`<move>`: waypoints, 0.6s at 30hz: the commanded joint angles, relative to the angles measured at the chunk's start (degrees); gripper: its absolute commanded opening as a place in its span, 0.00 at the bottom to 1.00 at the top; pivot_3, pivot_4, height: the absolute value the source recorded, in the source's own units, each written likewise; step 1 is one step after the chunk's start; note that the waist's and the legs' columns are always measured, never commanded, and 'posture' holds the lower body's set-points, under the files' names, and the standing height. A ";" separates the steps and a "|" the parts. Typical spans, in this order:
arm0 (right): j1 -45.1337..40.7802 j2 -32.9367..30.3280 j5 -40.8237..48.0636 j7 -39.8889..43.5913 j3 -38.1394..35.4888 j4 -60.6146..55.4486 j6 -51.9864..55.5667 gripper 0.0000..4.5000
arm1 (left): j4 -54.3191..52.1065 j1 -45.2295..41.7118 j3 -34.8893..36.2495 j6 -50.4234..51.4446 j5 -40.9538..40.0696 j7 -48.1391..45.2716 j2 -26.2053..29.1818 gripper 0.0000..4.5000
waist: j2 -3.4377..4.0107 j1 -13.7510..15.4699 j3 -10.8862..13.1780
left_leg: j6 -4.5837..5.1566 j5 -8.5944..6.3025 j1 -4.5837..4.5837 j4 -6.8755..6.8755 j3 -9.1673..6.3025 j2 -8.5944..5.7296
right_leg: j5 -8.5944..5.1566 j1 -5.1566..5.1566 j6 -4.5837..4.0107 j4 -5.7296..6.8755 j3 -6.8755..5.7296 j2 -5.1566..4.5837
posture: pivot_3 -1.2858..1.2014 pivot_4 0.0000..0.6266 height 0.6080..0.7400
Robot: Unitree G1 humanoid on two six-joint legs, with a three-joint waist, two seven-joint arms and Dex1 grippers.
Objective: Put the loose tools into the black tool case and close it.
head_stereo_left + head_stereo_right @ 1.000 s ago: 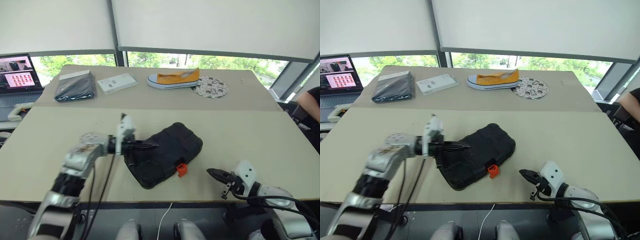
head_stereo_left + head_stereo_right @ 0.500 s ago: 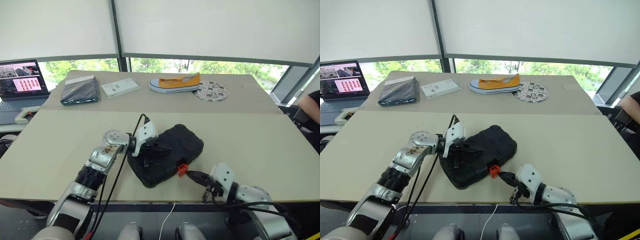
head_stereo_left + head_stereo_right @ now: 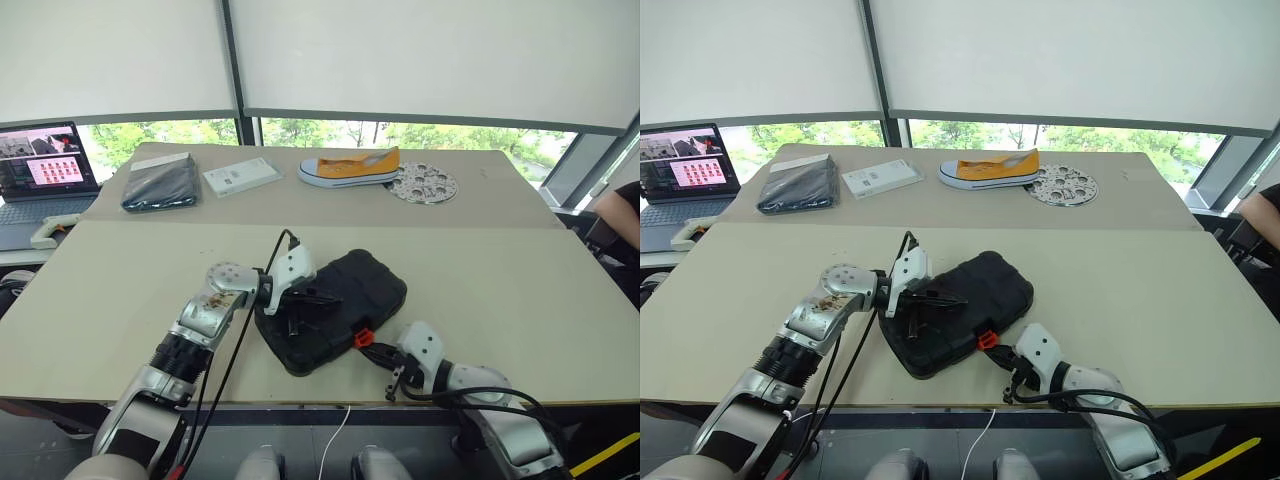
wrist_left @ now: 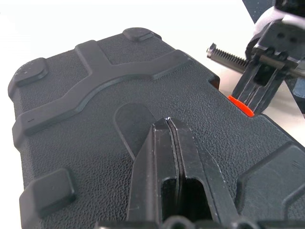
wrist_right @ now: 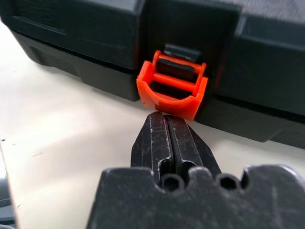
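Tan table [image 3: 520, 300], one case [image 3: 350, 290], one latch [image 5: 172, 90]

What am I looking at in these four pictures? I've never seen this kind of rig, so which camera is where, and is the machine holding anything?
It is a humanoid robot with two arms, each ending in a gripper of two black fingers. The two wide pictures come from a stereo camera on its head, looking down over a beige table. The two close-ups come from cameras on the wrists, looking along each gripper's fingers.

In front of the robot lies the black tool case, lid down. The left gripper, fingers shut, rests on the lid. The right gripper, also shut, has its tips at the small orange latch on the case's front edge. Neither holds anything.

Further back lie a flat dark pouch, a white box, an orange shoe and a perforated disc. A laptop stands at the far left.
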 commanded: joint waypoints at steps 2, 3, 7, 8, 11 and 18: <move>-1.64 3.03 3.02 -0.97 -2.10 -3.07 -3.32 0.00 | 3.22 2.79 -3.83 2.85 2.86 -0.69 -0.12 0.01 | -0.02 -0.15 -0.01 | 0.00 0.00 0.00 0.00 -0.01 0.01 | 0.00 0.00 0.00 0.00 -0.01 0.01 | 0.52 0.24 1.00; -1.58 3.40 3.57 -1.06 -2.80 -4.20 -3.87 0.00 | 2.95 3.04 -4.48 3.25 3.40 -1.35 0.66 0.01 | -0.02 -0.20 -0.01 | 0.00 0.00 0.00 0.00 -0.02 0.01 | 0.00 -0.01 0.00 0.01 -0.01 0.00 | 0.52 0.24 1.00; -1.23 2.55 4.50 -0.61 -4.92 -8.76 -4.39 0.00 | 3.54 4.45 -4.83 2.87 3.89 -3.03 2.57 0.01 | 0.02 -0.85 0.01 | 0.00 0.00 0.00 -0.02 -0.04 0.05 | 0.00 -0.04 -0.01 0.03 -0.01 0.03 | 0.52 0.24 1.00; -1.35 2.41 4.92 -0.68 -5.44 -9.48 -4.09 0.00 | 4.13 4.55 -4.93 2.43 4.14 -3.26 2.78 0.01 | 0.02 -1.01 0.01 | 0.00 0.00 -0.02 -0.05 -0.04 0.05 | 0.00 -0.07 -0.01 0.03 0.00 0.02 | 0.52 0.24 1.00; -1.72 2.69 6.15 -1.12 -6.10 -10.09 -3.27 0.00 | 5.24 4.56 -5.13 1.55 4.64 -3.53 2.93 0.01 | 0.00 -1.36 0.01 | 0.00 0.00 -0.01 -0.09 -0.05 0.05 | -0.01 -0.08 -0.02 0.02 0.00 0.02 | 0.52 0.24 1.00; -0.78 4.47 12.20 -0.02 -6.46 -11.01 2.44 0.00 | 6.28 4.60 -4.96 1.52 4.54 -3.25 2.18 0.01 | 0.15 -1.40 -0.18 | -0.01 -0.01 0.32 -0.27 -0.14 0.09 | -0.03 0.10 -0.05 0.00 0.01 0.04 | 0.52 0.24 1.00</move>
